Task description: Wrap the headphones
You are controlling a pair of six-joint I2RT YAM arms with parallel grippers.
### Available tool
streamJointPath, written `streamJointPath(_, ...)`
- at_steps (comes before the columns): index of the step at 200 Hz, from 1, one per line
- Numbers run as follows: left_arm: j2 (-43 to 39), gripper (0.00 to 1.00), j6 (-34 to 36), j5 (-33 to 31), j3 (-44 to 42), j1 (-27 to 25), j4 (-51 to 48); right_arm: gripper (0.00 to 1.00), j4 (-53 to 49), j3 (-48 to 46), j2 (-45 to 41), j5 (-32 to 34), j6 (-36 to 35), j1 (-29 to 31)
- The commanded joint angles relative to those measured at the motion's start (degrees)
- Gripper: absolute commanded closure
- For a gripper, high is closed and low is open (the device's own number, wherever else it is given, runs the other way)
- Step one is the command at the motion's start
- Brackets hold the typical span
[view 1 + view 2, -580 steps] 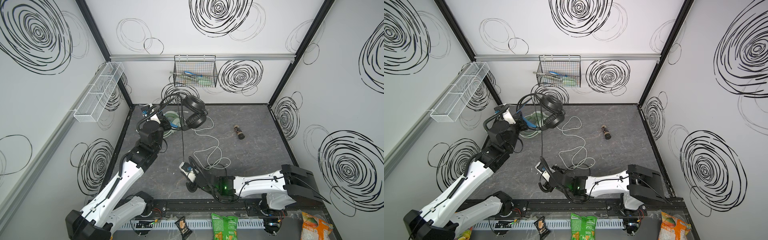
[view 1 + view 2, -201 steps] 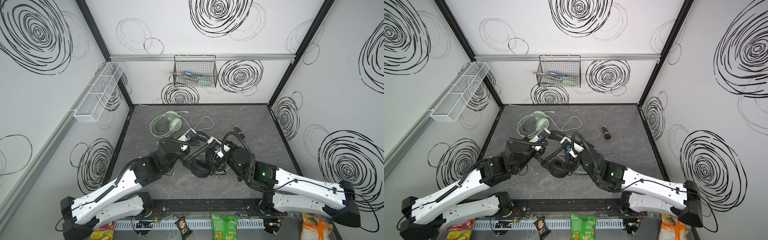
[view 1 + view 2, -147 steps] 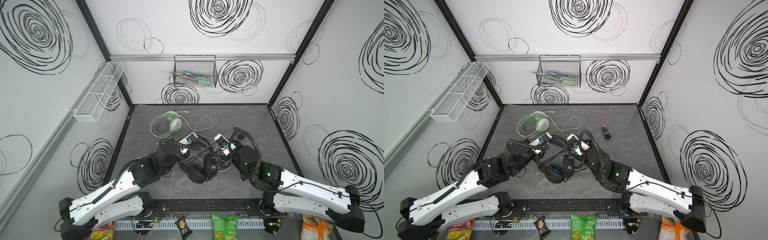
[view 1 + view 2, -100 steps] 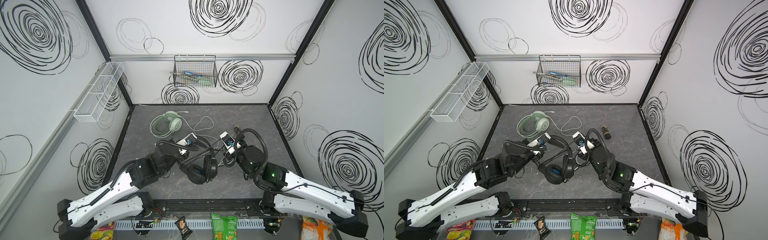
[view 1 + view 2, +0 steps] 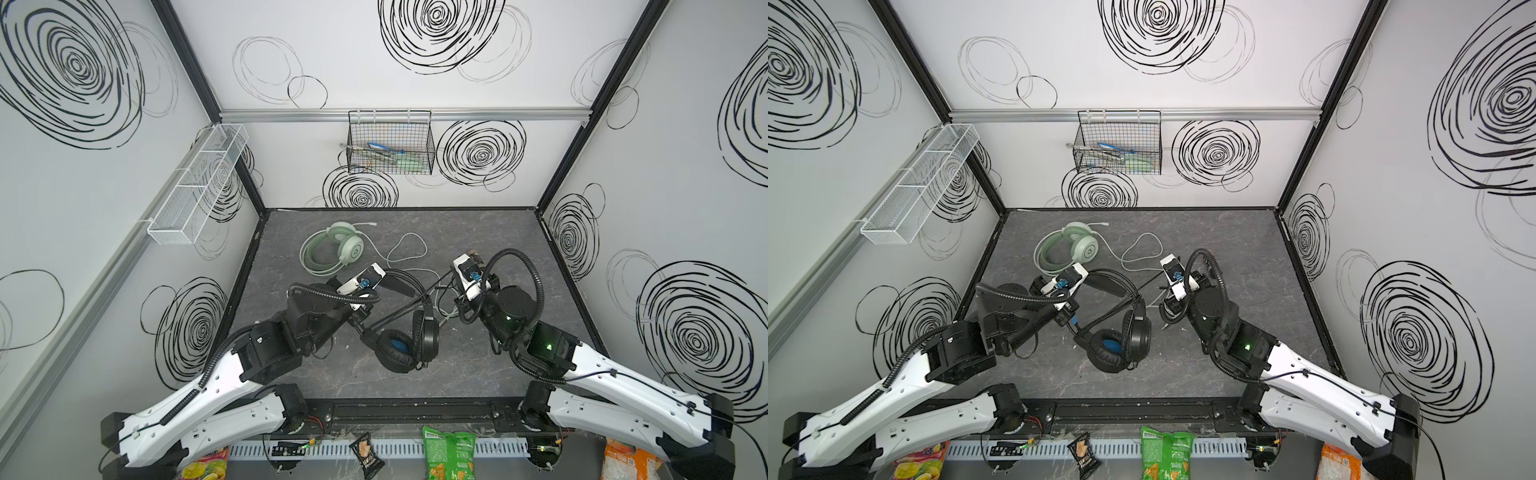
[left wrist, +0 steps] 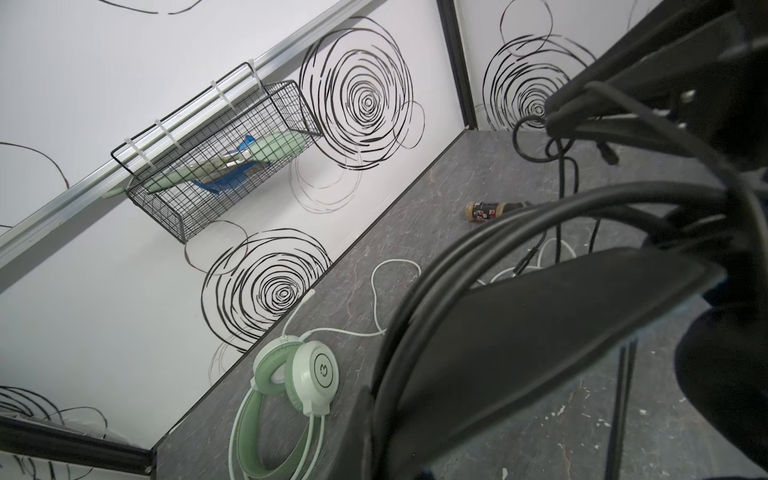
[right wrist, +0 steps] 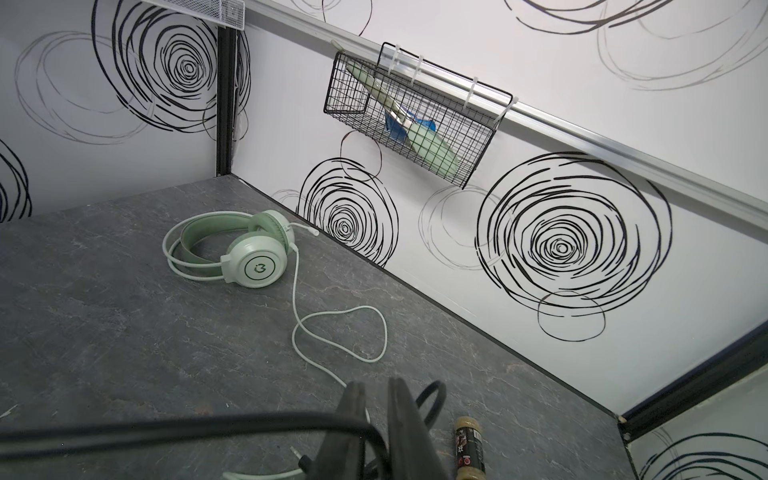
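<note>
The black headphones point(image 5: 399, 345) hang in the air over the middle of the table point(image 5: 478, 232), ear cups toward the front. They are right against the left gripper point(image 5: 361, 322), whose jaws are closed on them near the headband frame; which part is pinched cannot be told. The black cable point(image 7: 166, 428) runs taut from there to the right gripper point(image 7: 376, 399), whose jaws are pinched nearly together on it. The mint-green headphones point(image 5: 349, 249) lie apart at the back left, their white cable point(image 7: 295, 286) looping loose.

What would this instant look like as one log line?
stage: wrapping black headphones | left gripper: shut on black headphones near the headband | right gripper: shut on black cable, taut | green headphones: untouched
</note>
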Motion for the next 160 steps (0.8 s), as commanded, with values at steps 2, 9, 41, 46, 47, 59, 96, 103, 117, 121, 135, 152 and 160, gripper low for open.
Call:
streamJointPath(2, -2.38, 1.00, -4.75, 5.62, 4.73, 0.25, 5.09, 0.84, 3.11, -1.10, -1.33, -0.38, 2.40, -0.69)
streamJointPath(9, -2.64, 1.00, -5.48, 6.61, 5.29, 0.24, 5.39, 0.84, 3.38, -1.51, -1.66, -0.77, 2.57, -0.79)
streamJointPath(41, -2.85, 1.00, -8.12, 9.11, 8.12, 0.21, 5.79, 0.82, 5.26, -3.64, -2.44, -2.43, 3.66, -0.93)
streamJointPath(46, -2.85, 1.00, -8.43, 9.21, 8.56, 0.25, 5.93, 0.83, 5.52, -4.01, -2.44, -2.91, 4.00, -1.05)
streamJointPath(47, -2.85, 1.00, -8.50, 9.26, 8.62, 0.25, 5.93, 0.82, 5.55, -4.06, -2.44, -3.02, 4.04, -1.06)
streamJointPath(59, -2.60, 1.00, -9.22, 9.57, 9.63, 0.25, 5.86, 0.82, 6.32, -5.05, -2.44, -4.00, 4.68, -1.15)
streamJointPath(96, -1.62, 1.00, -11.22, 9.56, 11.66, 0.25, 5.59, 0.76, 10.55, -9.61, -2.62, -7.42, 6.55, -1.43)
streamJointPath(103, -1.47, 1.00, -11.51, 9.66, 11.80, 0.25, 5.59, 0.74, 11.64, -10.67, -2.57, -8.39, 7.25, -1.65)
streamJointPath(117, -1.12, 1.00, -12.28, 9.58, 12.26, 0.19, 5.59, 0.71, 13.92, -12.84, -2.44, -10.03, 8.47, -2.08)
streamJointPath(121, -0.97, 1.00, -12.51, 9.58, 12.44, 0.25, 5.55, 0.70, 14.68, -13.49, -2.23, -10.06, 8.99, -2.24)
streamJointPath(135, -0.36, 1.00, -13.10, 9.58, 13.42, 0.25, 5.41, 0.65, 16.54, -15.35, -1.28, -10.99, 10.67, -3.08)
streamJointPath(152, 0.65, 1.00, -13.88, 9.33, 14.97, 0.25, 5.00, 0.64, 18.80, -17.63, 0.09, -12.40, 12.59, -4.01)
streamJointPath(160, 1.12, 1.00, -14.22, 9.06, 15.72, 0.24, 4.68, 0.64, 19.68, -18.56, 0.65, -12.81, 13.38, -4.35)
